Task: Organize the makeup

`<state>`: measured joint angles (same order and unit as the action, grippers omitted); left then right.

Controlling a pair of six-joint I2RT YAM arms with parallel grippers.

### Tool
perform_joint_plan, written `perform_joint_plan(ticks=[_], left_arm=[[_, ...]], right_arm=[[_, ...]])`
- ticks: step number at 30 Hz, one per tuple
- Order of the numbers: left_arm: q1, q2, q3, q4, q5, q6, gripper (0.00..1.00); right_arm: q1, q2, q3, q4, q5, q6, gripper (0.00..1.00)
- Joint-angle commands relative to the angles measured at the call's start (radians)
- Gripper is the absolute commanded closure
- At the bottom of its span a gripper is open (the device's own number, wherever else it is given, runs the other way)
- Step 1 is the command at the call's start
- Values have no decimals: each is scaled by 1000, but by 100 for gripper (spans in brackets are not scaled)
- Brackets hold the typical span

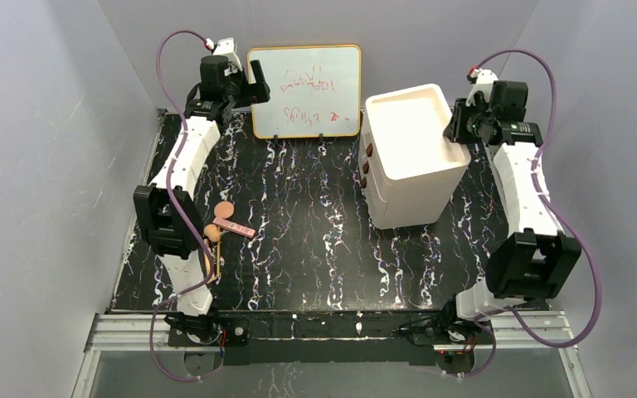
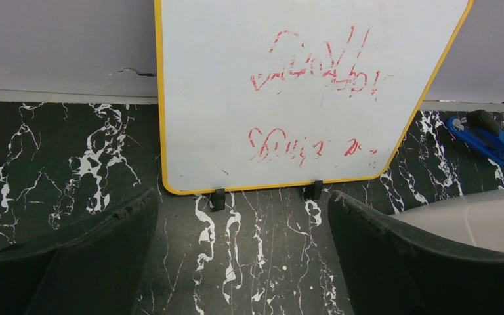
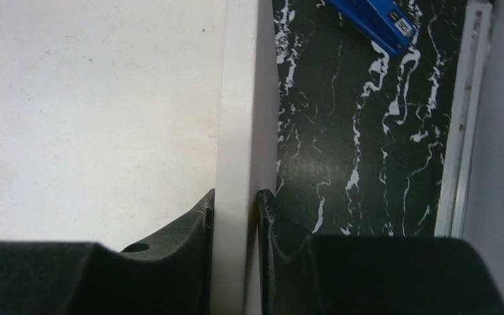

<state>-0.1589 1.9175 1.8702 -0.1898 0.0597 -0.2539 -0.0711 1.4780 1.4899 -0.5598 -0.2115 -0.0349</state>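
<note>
White arms (image 1: pixel 184 162), black joints (image 1: pixel 164 217), purple cables (image 1: pixel 159 58).

Top cam sits high at the near side, looking down and fwd over the whole table (image 1: pixel 315 249). Left wrist cam: low, close to the whiteboard (image 2: pixel 302 92), facing the back wall (image 2: pixel 59 46). Right wrist cam: looks straight down, v. close, onto the white box (image 3: pixel 98 111) rim. Both wrist views share a blue thing (image 2: pixel 482 136) (image 3: pixel 374 23), maybe a stapler.
</note>
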Motion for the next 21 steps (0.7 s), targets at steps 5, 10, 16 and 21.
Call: perform_joint_plan(ticks=[5, 10, 16, 21], left_arm=[[16, -143, -124, -11, 71, -5, 2], [16, -226, -277, -30, 76, 0, 2], [17, -357, -506, -82, 43, 5, 2], [16, -459, -627, -145, -19, 16, 2]], right_arm=[[47, 226, 356, -137, -356, -142, 82], [51, 339, 474, -189, -380, -180, 84], [51, 420, 588, -182, -388, -207, 84], [51, 496, 698, -219, -395, -171, 56]])
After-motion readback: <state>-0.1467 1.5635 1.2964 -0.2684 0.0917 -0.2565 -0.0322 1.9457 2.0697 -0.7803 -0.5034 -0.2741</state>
